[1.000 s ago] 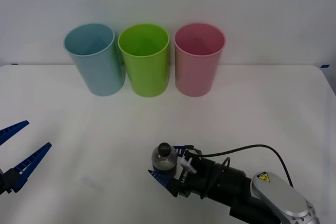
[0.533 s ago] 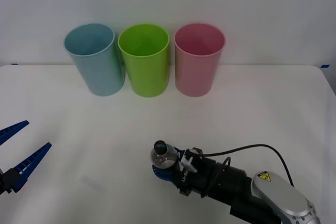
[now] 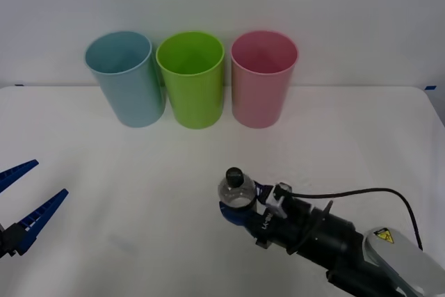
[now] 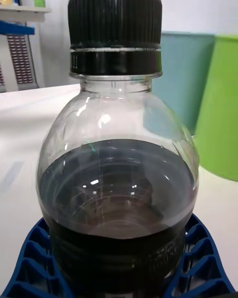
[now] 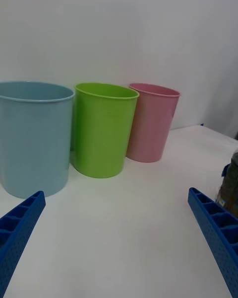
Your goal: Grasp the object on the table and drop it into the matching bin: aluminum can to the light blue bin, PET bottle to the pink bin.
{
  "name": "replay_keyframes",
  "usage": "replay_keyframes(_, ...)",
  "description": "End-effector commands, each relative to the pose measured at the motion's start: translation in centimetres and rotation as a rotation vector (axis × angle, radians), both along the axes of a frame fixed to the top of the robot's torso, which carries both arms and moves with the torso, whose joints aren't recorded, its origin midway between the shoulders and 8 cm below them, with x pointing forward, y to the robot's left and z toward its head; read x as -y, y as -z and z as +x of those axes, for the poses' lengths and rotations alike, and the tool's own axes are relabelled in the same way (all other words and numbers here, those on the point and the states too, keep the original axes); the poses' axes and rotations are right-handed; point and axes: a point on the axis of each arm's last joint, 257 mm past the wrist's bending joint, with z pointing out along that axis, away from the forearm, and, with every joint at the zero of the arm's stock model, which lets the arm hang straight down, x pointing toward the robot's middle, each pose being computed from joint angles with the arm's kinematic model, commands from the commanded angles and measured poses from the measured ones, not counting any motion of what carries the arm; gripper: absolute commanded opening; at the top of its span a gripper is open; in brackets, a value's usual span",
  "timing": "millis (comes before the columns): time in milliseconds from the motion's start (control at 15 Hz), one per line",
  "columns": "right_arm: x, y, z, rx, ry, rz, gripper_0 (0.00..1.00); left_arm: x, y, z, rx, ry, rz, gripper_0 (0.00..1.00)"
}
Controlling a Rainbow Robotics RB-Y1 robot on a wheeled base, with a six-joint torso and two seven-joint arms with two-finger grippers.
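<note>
PET bottle (image 3: 236, 193) sits upright, clamped in the right hand (image 3: 240, 208) near the front of the tabletop (image 3: 348, 137); grasp looks done; left hand (image 3: 24, 206) waits apart; carry and drop into the far pink bin (image 3: 263, 81) remain.

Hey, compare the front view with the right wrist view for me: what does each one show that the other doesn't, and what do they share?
Front view alone: the pink bin, the parked left gripper with fingers apart at the table's left edge, and the right arm reaching in from the lower right.

Right wrist view alone: the bottle's ribbed black cap up close, and dark liquid filling its lower body.

Both: the PET bottle upright in the right gripper, whose blue fingers flank its base, plus the light blue bin and lime green bin.
</note>
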Motion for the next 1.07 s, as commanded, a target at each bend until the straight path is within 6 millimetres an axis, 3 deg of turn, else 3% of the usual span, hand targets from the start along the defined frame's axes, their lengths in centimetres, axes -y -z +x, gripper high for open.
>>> replay_keyframes(67, 1.7, -2.6, 0.3, 0.022, 0.049, 0.041, 0.0, 0.0, 0.0, 0.0, 0.0, 0.0, 0.0, 1.0)
replay_keyframes(800, 6.4, -15.6, 1.8, 0.016, 0.141, 0.271, 0.0, 0.0, 0.0, 0.0, 0.0, 0.0, 0.0, 1.0)
replay_keyframes(1067, 7.2, -19.9, 3.9, 0.042, 0.164, 0.321, 0.0, 0.0, 0.0, 0.0, 0.0, 0.0, 0.0, 1.0)
